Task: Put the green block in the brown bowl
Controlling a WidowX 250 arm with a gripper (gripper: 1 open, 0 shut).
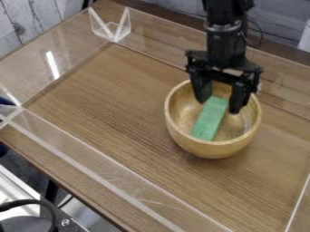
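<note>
**Block released inside bowl, gripper above it**

Gripper (223, 91) hangs straight down over the bowl (182, 131), its jaws spread wide and holding nothing. The fingertips stand at about rim height, on either side of the upper end of the block (211, 120), and whether they touch it cannot be told. The block lies inside the bowl, slanted, its lower end toward the bowl's front wall and its upper end toward the back. The bowl sits on the tabletop (109, 109) toward the right edge, well apart from the clear walls (49, 63) that fence the left side and the far left corner.

Judged from this layout, the placement appears done and only the retreat remains. Risks: a finger close to the block's upper end could drag it upward or tip it over the rim if the arm moves sideways before clearing it; a finger catching the rim could shove the bowl toward the right edge. A straight vertical lift avoids both.
</note>
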